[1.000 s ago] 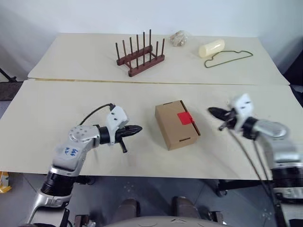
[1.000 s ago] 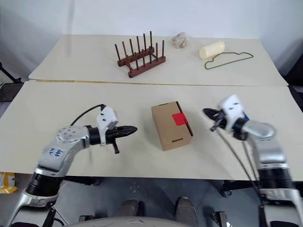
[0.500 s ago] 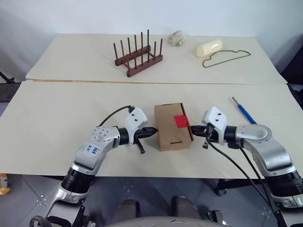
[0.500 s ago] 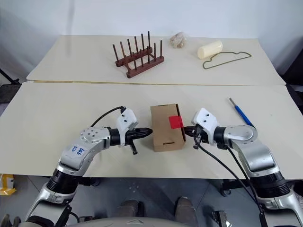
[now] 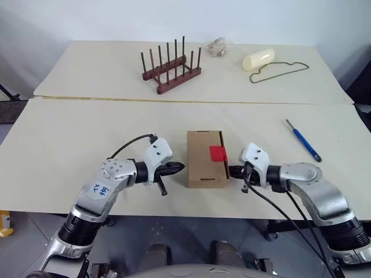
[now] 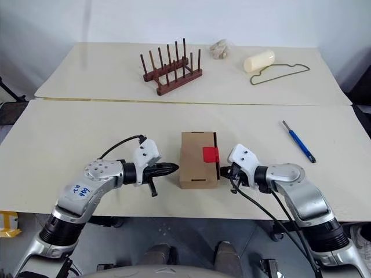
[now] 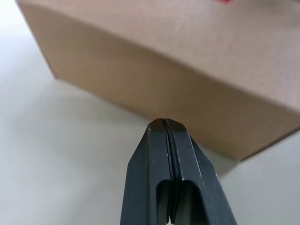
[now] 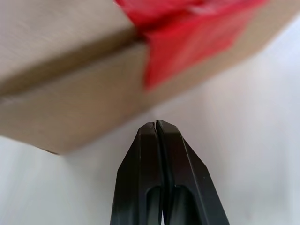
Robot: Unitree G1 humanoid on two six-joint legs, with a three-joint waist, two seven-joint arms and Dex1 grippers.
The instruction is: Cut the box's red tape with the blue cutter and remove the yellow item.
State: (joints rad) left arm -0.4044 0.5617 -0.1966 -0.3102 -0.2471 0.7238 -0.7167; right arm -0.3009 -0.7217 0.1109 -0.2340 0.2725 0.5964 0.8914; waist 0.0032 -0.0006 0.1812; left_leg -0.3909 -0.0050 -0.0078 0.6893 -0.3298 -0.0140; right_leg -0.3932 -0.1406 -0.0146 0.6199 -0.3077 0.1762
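The brown cardboard box (image 5: 204,159) lies closed near the table's front edge, square to that edge. The red tape (image 5: 218,153) wraps over its right top edge and also shows in the right wrist view (image 8: 187,37). My left gripper (image 5: 181,168) is shut and empty, its tip pointing at the box's left side (image 7: 187,75), very close to it. My right gripper (image 5: 231,171) is shut and empty too, its tip at the box's right side just below the tape. The blue cutter (image 5: 302,140) lies on the table to the right, beyond my right arm. The yellow item is visible at the far left.
A wooden peg rack (image 5: 171,63) stands on the far table. A cream cylinder (image 5: 259,58), a green wire hanger (image 5: 279,71) and a crumpled pale object (image 5: 218,46) lie at the back right. A seam (image 5: 116,99) joins the two tabletops.
Both shut grippers closed in on the box from either side. The box turned from skewed to square with the table edge. The right arm dropped inward, uncovering the cutter.
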